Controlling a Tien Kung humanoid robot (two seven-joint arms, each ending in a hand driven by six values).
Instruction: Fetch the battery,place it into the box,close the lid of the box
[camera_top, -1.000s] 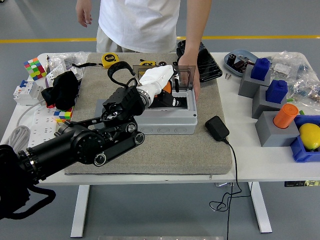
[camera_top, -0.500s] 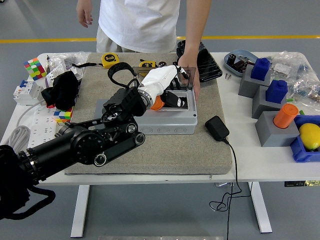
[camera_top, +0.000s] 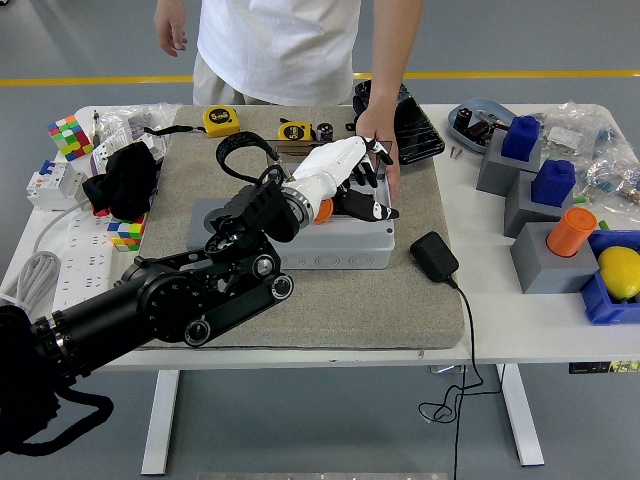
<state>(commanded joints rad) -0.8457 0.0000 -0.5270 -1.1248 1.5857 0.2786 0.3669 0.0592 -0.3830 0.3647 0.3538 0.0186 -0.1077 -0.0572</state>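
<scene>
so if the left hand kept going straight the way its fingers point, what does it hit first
Probably the person's hand resting at the far right edge of the grey box. The left hand points up and right over the box towards it, though their relative height is unclear from this view.

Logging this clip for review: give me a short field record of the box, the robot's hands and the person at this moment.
box: grey box on the tan mat
lid: appears lowered onto the box, under the left hand
left hand: left hand over the box, fingers spread, holding nothing
right hand: not in view
person: far side of the table; one hand at the box's far right edge
battery: not visible
</scene>
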